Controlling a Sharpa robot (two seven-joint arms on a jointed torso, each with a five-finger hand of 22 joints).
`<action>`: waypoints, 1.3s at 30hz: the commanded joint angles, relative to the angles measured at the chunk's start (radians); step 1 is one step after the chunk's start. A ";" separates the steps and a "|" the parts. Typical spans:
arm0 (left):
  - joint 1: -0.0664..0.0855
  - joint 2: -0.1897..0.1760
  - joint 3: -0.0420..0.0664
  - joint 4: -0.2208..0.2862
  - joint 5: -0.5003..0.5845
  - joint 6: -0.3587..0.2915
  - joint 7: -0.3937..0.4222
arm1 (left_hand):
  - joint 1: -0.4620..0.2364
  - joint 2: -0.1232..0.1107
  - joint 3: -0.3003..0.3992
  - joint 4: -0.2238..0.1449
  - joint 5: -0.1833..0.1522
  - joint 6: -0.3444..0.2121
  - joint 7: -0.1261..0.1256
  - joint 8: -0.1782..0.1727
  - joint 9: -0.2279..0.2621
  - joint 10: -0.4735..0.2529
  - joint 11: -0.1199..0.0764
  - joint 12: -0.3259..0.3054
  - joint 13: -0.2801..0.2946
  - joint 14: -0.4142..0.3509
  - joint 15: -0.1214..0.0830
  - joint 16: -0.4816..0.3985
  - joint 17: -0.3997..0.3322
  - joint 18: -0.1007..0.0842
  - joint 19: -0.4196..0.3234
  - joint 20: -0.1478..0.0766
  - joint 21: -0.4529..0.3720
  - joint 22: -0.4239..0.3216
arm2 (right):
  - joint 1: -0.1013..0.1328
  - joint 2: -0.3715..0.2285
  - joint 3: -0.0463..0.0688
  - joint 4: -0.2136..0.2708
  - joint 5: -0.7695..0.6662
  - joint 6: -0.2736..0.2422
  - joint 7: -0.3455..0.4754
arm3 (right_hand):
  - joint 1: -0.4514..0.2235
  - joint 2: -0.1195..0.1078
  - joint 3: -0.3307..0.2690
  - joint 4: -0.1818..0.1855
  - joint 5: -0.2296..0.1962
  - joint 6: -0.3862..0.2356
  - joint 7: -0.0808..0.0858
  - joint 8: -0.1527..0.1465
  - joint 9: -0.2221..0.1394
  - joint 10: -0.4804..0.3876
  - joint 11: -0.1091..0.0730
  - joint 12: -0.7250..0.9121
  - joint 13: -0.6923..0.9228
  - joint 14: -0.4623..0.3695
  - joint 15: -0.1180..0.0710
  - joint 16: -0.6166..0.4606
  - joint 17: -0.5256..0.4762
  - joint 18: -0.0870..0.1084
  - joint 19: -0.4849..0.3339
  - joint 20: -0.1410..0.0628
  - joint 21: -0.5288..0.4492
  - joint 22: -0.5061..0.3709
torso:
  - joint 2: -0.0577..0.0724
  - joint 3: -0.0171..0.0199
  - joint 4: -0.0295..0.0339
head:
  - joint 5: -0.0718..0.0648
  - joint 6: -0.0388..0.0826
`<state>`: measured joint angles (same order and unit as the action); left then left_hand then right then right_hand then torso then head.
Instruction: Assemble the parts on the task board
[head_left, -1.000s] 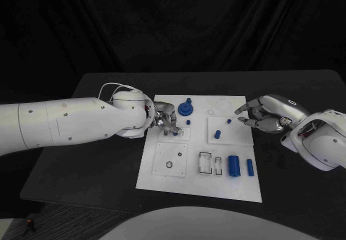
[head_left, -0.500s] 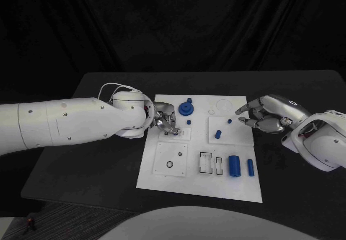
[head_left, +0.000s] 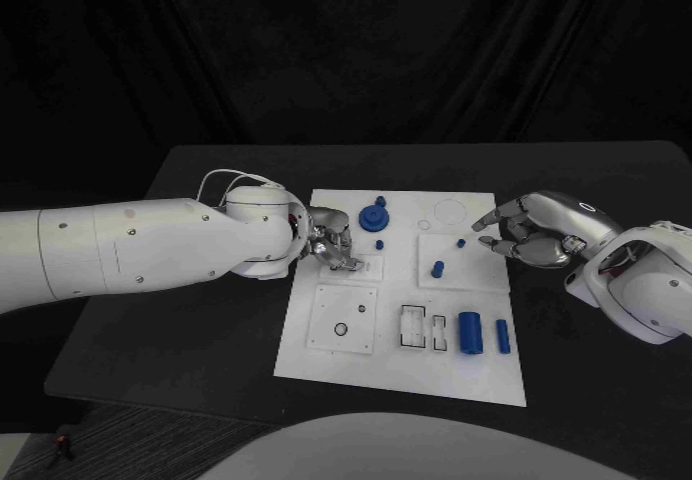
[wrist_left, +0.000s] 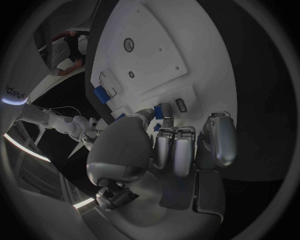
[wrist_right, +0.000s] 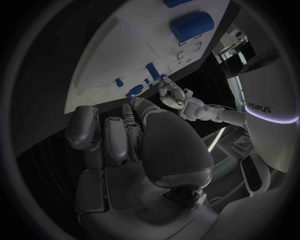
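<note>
Little has moved in the last second. Our left hand (head_left: 332, 243) stays curled on the board (head_left: 346, 350) at its 10 o'clock; what it pinches, we cannot tell. Our right hand (head_left: 529, 232) hovers half-curled, empty, at 2 o'clock. Insertion seems stalled.

Robot lab: black-draped backdrop (head_left: 346, 70), black table (head_left: 188, 340), white task board (head_left: 361, 360).

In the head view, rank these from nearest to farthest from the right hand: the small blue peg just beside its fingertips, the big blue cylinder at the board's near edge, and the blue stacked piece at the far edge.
Measured from the right hand:
1. Small blue peg, just off its fingertips.
2. Big blue cylinder, near edge, right half of the task board.
3. Blue stacked piece, far edge, towards the left hand.
</note>
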<state>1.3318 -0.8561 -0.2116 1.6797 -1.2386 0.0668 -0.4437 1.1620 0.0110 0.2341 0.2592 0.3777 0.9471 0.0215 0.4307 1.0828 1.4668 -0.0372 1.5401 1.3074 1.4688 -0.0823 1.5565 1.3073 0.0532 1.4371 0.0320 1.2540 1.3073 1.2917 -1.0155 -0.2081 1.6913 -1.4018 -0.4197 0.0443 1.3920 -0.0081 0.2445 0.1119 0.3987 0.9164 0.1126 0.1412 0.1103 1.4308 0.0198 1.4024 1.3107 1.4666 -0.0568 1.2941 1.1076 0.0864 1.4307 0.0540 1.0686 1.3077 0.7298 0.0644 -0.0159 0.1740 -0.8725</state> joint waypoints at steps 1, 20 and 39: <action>-0.008 0.004 -0.001 0.000 0.001 -0.006 0.005 | -0.021 -0.001 0.007 0.005 -0.048 0.006 0.006 -0.008 0.002 0.071 -0.001 -0.006 0.232 0.084 -0.003 -0.005 0.225 0.014 0.003 -0.005 0.000 0.174 | -0.002 0.000 0.000 0.000 0.000 0.010 -0.020 | -0.004 0.009 0.009 0.000 0.006 0.004 0.003 -0.005 -0.001 -0.009 0.000 -0.007 0.004 0.023 0.005 -0.003 -0.003 0.009 -0.010 0.000 -0.007 0.135 | 0.000 -0.0003 0.0001 | 0.000 0.000; -0.014 0.007 -0.001 -0.012 0.001 -0.019 0.002 | -0.275 0.044 -0.176 0.034 -0.314 0.037 0.015 -0.046 0.008 0.074 0.009 -0.003 0.234 0.085 0.006 -0.004 0.227 0.014 0.006 0.004 0.003 0.175 | -0.002 0.001 0.000 -0.003 0.007 0.018 -0.025 | -0.005 0.009 0.012 -0.001 0.006 0.005 0.003 -0.004 -0.001 -0.012 0.001 -0.011 0.000 0.021 0.005 -0.008 -0.009 0.010 -0.012 0.001 -0.014 0.133 | 0.000 -0.0007 -0.0015 | 0.001 0.000; -0.015 0.005 -0.001 -0.015 0.001 -0.018 0.010 | -0.174 0.080 -0.220 0.021 -0.060 0.041 0.009 -0.067 0.026 0.074 0.003 -0.004 0.234 0.084 0.001 -0.005 0.226 0.014 0.006 0.000 0.000 0.175 | -0.005 0.004 0.000 -0.006 0.007 0.029 -0.030 | -0.006 0.010 0.015 -0.002 0.007 0.005 0.003 -0.005 -0.001 -0.013 0.001 -0.012 -0.002 0.020 0.005 -0.012 -0.014 0.011 -0.014 0.001 -0.021 0.132 | 0.000 -0.0008 -0.0005 | 0.001 0.000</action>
<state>1.3196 -0.8506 -0.2125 1.6627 -1.2387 0.0473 -0.4439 0.9793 0.0921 0.0126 0.2869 0.3005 0.9882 0.0339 0.3658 1.1082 1.4667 -0.0370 1.5401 1.3074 1.4688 -0.0821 1.5565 1.3073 0.0532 1.4371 0.0321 1.2540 1.3073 1.2896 -1.0122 -0.2081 1.6856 -1.3950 -0.4005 0.0328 1.3880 -0.0042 0.2526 0.1088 0.4025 0.9164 0.1126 0.1412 0.1105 1.4238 0.0198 1.3940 1.3106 1.4665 -0.0567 1.2894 1.0949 0.0863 1.4239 0.0538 1.0512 1.3074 0.7302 0.0636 -0.0165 0.1745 -0.8725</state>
